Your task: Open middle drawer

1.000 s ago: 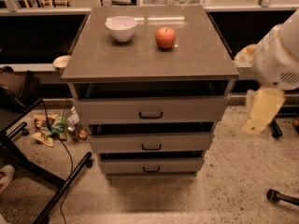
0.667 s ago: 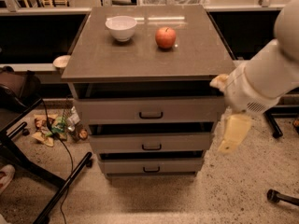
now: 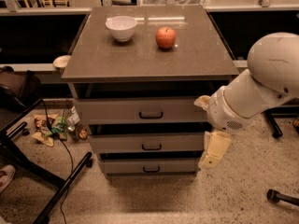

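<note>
1. Castor (image 3: 273,196), black, on the speckled floor (image 3: 187,204): below and right of the gripper, nearest the camera.
2. Stand legs (image 3: 60,185), black, with a thin cable (image 3: 65,171) trailing over them: low and far left of the gripper.
3. Gripper (image 3: 209,161), cream, one unit: hung pointing down from the wrist of the white arm (image 3: 261,83), in front of the right front corner of the cabinet (image 3: 81,97). It spanned the height from the middle drawer to the bottom drawer. It was open; whether it touched the cabinet could not be told. It held nothing visible.
4. Bottom drawer (image 3: 121,166), grey: left of the gripper tip, at the same height.
5. Middle drawer (image 3: 117,143), grey, second of three: just left of the gripper, with its right end beside the gripper's upper part. None of its interior showed. Its dark loop handle (image 3: 151,147) sat at the front's centre, well apart from the gripper.
6. Top drawer (image 3: 107,111), grey, with a like handle: above and left of the gripper.
7. Floor litter (image 3: 56,127): far left of the gripper, beside the cabinet.
8. Cabinet top (image 3: 140,59), flat, brown-grey: above and beyond the gripper.
9. Apple (image 3: 166,37), red, upright: on the top, beyond the gripper and to its left.
10. Bowl (image 3: 121,28), white: left of the apple, apart from it, farthest from the gripper.
</note>
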You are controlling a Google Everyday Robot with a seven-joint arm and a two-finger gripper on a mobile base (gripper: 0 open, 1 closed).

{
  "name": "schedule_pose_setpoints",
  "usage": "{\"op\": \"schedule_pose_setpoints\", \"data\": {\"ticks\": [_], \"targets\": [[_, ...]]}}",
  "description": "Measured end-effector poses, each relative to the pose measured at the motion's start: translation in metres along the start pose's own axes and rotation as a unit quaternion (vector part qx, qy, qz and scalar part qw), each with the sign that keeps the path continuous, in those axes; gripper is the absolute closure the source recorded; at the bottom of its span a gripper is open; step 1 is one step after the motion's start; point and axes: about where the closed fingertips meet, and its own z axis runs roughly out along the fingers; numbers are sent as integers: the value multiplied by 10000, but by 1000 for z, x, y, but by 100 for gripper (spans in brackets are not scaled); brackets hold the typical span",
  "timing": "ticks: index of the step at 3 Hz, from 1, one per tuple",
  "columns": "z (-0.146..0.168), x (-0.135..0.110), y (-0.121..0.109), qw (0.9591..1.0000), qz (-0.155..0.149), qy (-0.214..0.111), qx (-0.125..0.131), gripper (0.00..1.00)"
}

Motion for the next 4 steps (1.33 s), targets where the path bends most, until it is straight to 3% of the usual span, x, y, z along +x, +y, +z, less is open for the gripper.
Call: {"op": "schedule_pose_setpoints", "data": {"ticks": [1, 2, 3, 4], "targets": [[49, 0, 9, 9995, -215, -60, -213, 0], [131, 1, 23, 9975, -461, -149, -509, 0], [200, 3, 22, 9974, -526, -205, -442, 0], [205, 5, 20, 9974, -567, -170, -406, 0]]}}
